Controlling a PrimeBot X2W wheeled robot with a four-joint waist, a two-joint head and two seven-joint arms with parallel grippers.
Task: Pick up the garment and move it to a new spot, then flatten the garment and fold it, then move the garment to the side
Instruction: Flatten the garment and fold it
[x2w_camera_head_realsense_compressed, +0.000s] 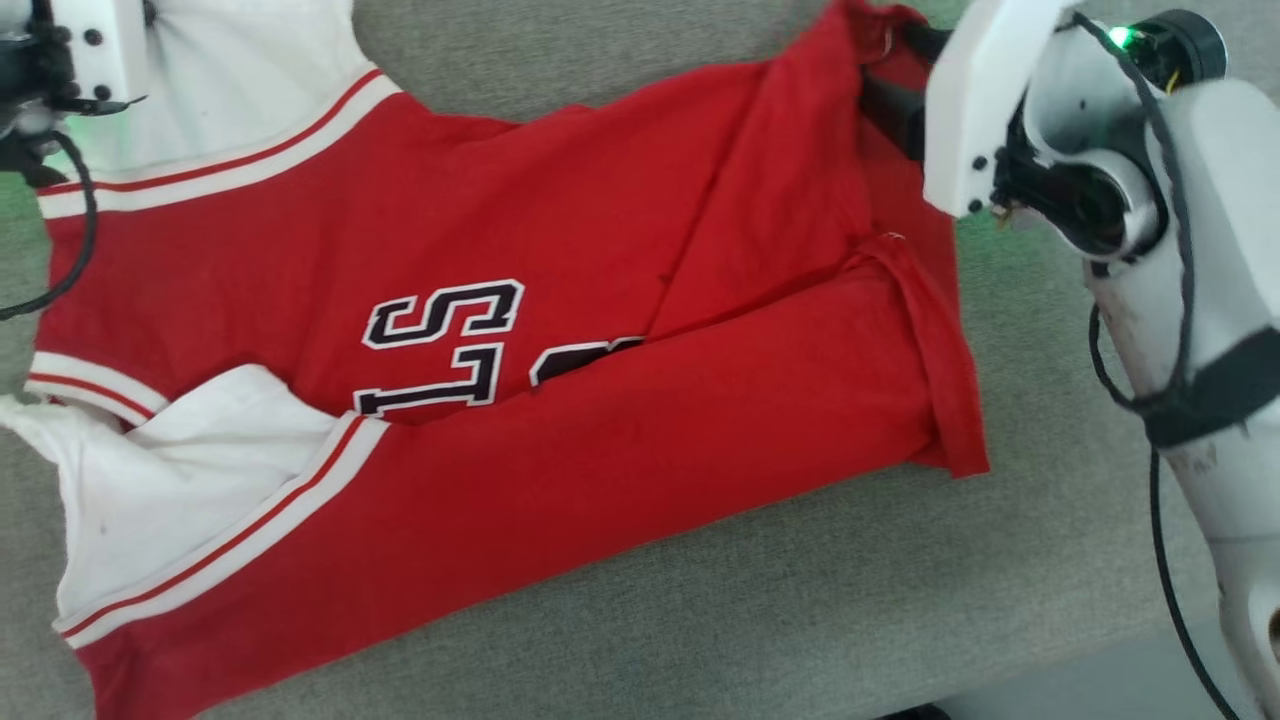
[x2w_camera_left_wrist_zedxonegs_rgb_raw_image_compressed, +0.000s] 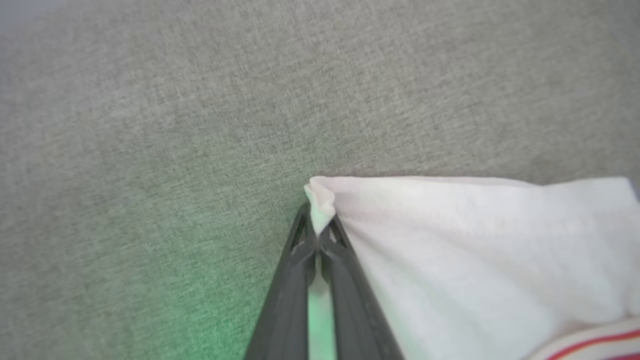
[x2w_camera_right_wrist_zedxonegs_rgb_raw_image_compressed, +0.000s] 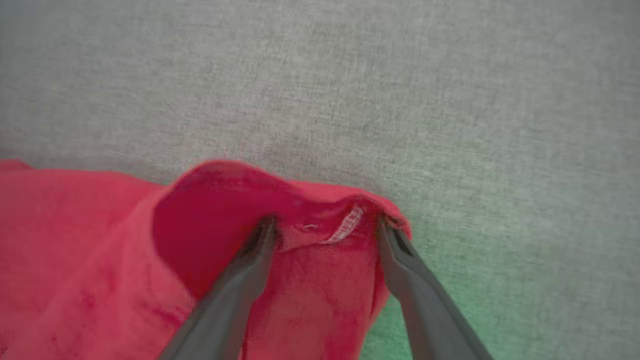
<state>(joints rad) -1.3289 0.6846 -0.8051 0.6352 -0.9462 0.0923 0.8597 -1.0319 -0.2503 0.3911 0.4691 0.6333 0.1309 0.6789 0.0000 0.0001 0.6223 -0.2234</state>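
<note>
The garment (x2w_camera_head_realsense_compressed: 560, 300) lies spread sideways on the grey fabric-covered tabletop (x2w_camera_head_realsense_compressed: 800, 620), its sleeve end to the robot's left and its hem to the right. On the near side of the black-and-white chest lettering (x2w_camera_head_realsense_compressed: 445, 345), a long red band of the body is folded over and hides the lower part of the letters. Left of the lettering, and also nearer than it, the near white sleeve (x2w_camera_head_realsense_compressed: 170, 490) is tucked in over the red.

Beyond the lettering and to its left lies the far white sleeve (x2w_camera_head_realsense_compressed: 230, 90). There the left claw (x2w_camera_left_wrist_zedxonegs_rgb_raw_image_compressed: 318, 235) is pinched tight on that sleeve's corner, with a small tuft of white cloth standing out past its tips.

Beyond the lettering and far to its right is the rumpled red hem corner (x2w_camera_right_wrist_zedxonegs_rgb_raw_image_compressed: 345, 230). The right claw (x2w_camera_right_wrist_zedxonegs_rgb_raw_image_compressed: 325, 227) stands wide open there, one finger on each side of the raised hem fold, its tips at the cloth but gripping nothing.
</note>
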